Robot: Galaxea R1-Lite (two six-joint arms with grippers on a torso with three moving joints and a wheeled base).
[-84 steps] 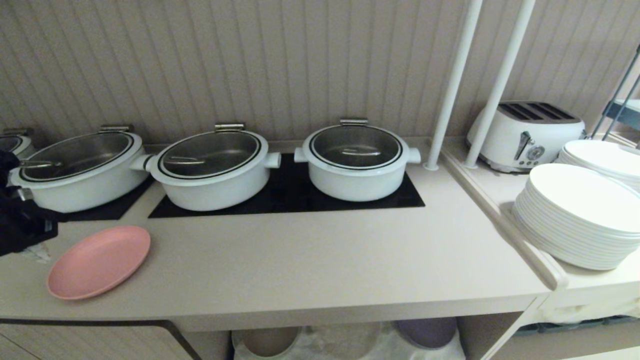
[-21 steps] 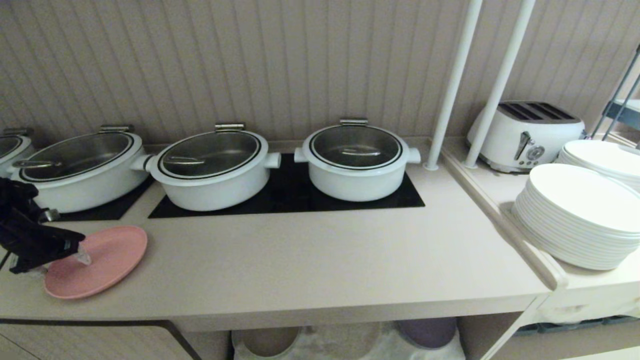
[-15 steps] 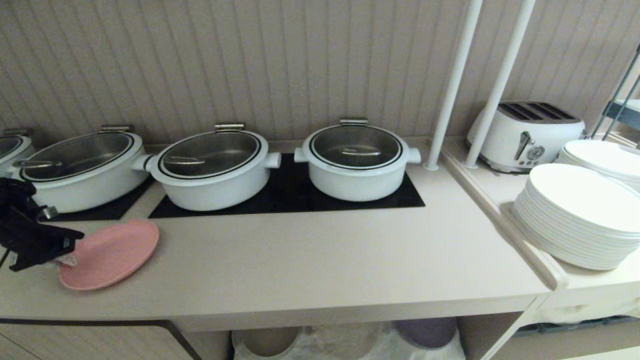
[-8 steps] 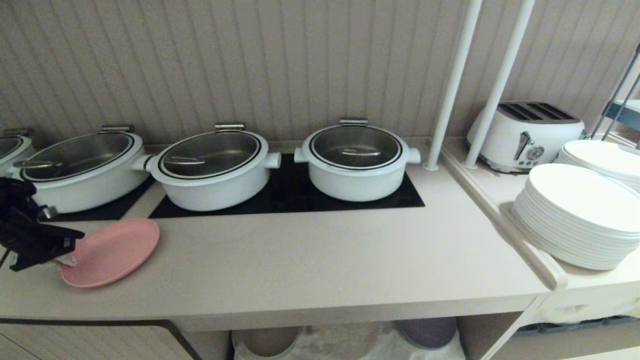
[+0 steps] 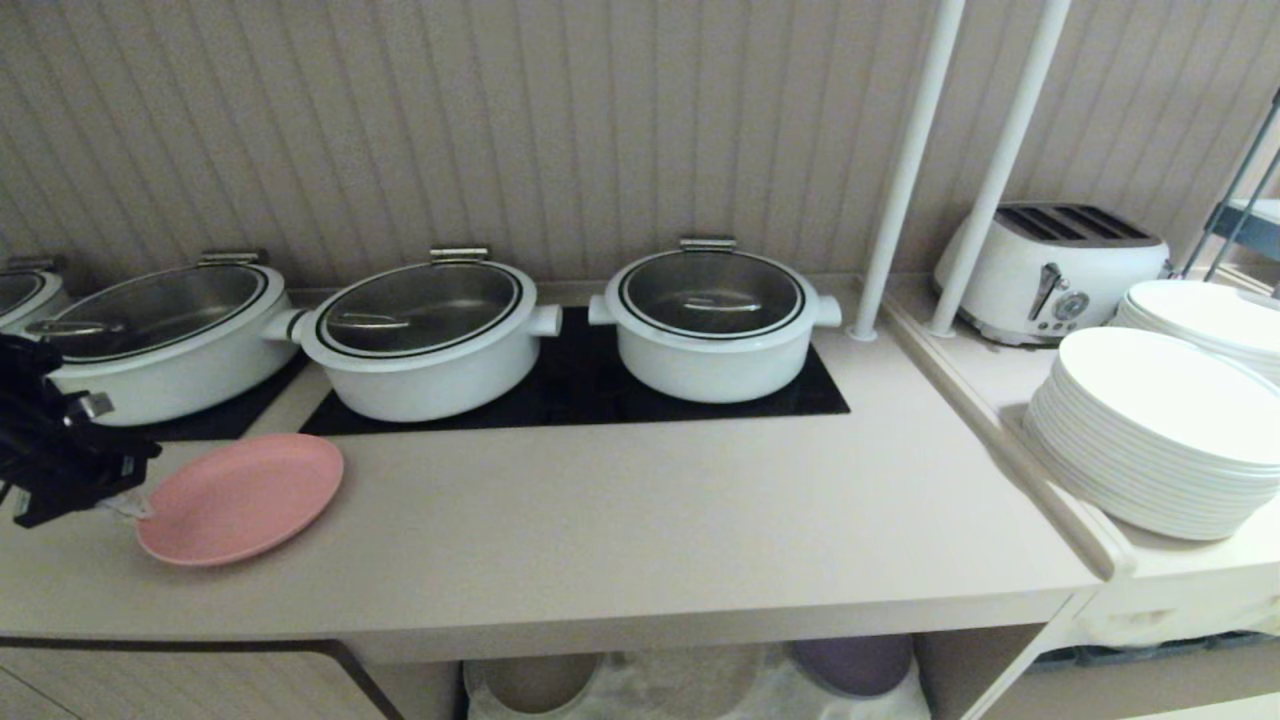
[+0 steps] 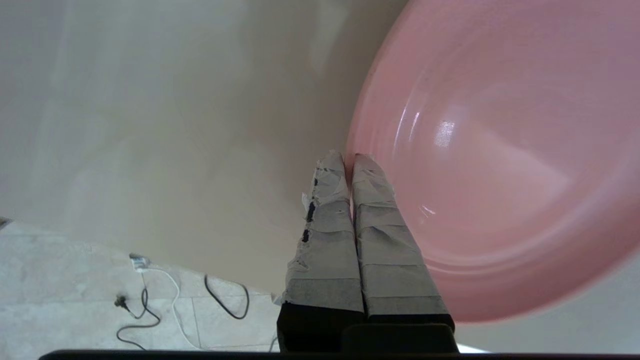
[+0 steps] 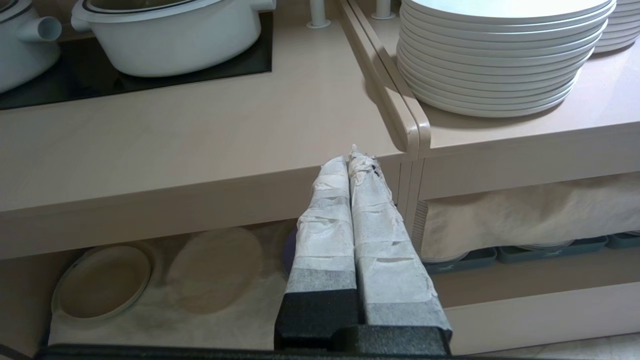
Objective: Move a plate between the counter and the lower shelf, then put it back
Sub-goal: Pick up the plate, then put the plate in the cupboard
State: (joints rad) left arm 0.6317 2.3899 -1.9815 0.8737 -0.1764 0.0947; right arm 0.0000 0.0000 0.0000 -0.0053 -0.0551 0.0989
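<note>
The pink plate [image 5: 240, 498] lies flat on the counter [image 5: 650, 520] near its left end, in front of the pots. My left gripper [image 5: 125, 505] is at the plate's left rim, and its taped fingers are shut. In the left wrist view the fingertips [image 6: 349, 157] meet right at the rim of the plate [image 6: 500, 150]; whether the rim is pinched between them does not show. Below the counter, the lower shelf [image 5: 780, 695] has a white cloth base. My right gripper [image 7: 355, 155] hangs shut and empty, in front of the counter's front edge [image 7: 175, 200] and above the shelf [image 7: 240, 320].
Three white lidded pots [image 5: 425, 340] stand on black hob panels [image 5: 580, 390] behind the plate. White poles [image 5: 905, 170], a toaster [image 5: 1050, 265] and stacked white plates [image 5: 1160, 430] are on the right. A beige plate [image 7: 102, 282] and a purple plate [image 5: 855, 660] lie in the shelf.
The pink plate has slid to the right along the counter, ahead of the left gripper. The gripper's fingers have closed fully at the plate's rim. The right arm has not moved.
</note>
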